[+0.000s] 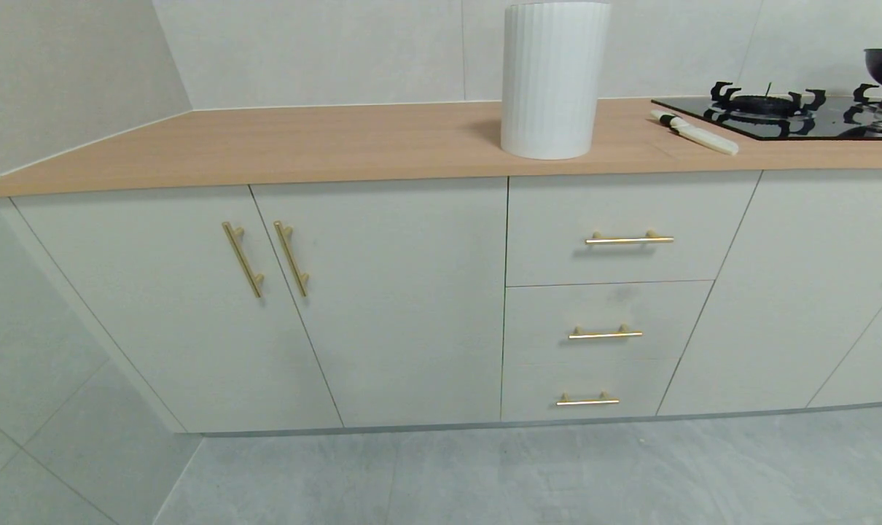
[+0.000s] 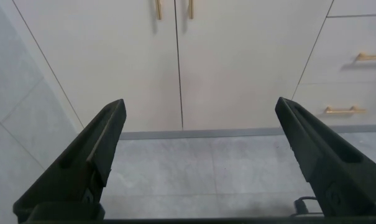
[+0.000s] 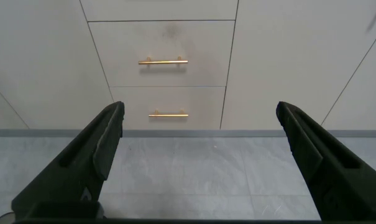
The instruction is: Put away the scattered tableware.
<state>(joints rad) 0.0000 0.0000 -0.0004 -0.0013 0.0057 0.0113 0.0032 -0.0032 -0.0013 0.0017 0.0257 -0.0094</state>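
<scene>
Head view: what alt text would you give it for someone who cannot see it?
A wooden countertop tops pale cabinets, with a tall ribbed white container standing on it and a white knife lying beside a black gas hob. Below are two doors and three drawers, all shut, with brass handles.

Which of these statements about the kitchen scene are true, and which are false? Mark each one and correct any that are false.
1. The white ribbed container stands upright on the countertop. True.
2. The white knife lies on the floor. False: it lies on the countertop, beside the stove.
3. The left gripper and the right gripper are both open and hold nothing. True.
4. The drawer stack has five drawers. False: it has three, each shut, with one gold handle.
</scene>
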